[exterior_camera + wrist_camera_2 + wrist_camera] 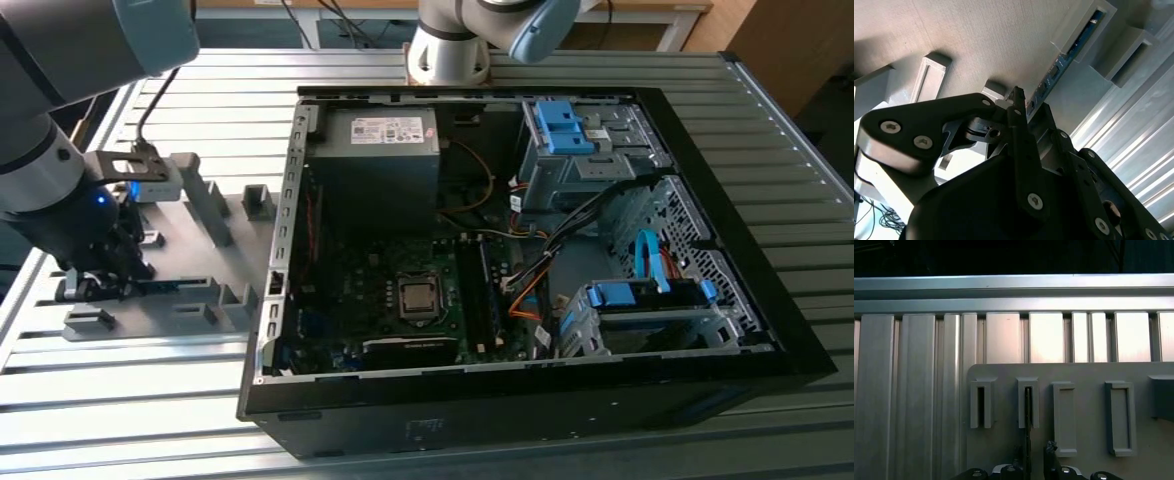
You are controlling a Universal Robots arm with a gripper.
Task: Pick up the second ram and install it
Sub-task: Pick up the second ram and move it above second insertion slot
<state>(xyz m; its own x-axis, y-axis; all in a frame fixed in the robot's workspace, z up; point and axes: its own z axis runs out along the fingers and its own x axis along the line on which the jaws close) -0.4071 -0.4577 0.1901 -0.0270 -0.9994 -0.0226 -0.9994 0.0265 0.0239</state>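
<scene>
Second ram [1053, 70]: one, at my pincer [1030, 102]. Grey rack [979, 40]: one, beneath it. Computer case [534, 400]: one, well apart. Blue drive caddies [561, 125] [641, 293]: two, inside the case.

Silver-grey arm [40, 150] with pale blue joint caps [147, 35], a black cable [158, 90], black fingers [1021, 150] with silver screws [1035, 201].

Stick and arm, each partly out of sight.
In the second wrist view the gripper [1031, 102] is covering one end of the second ram [1054, 67], and a block of the grey holder [1071, 22] is hiding part of the other end. In the first wrist view the second ram [1027, 407] is showing as a thin dark edge, its chips impossible to tell. At the exterior view's left the arm [54, 120] is running off the picture's edges.
</scene>
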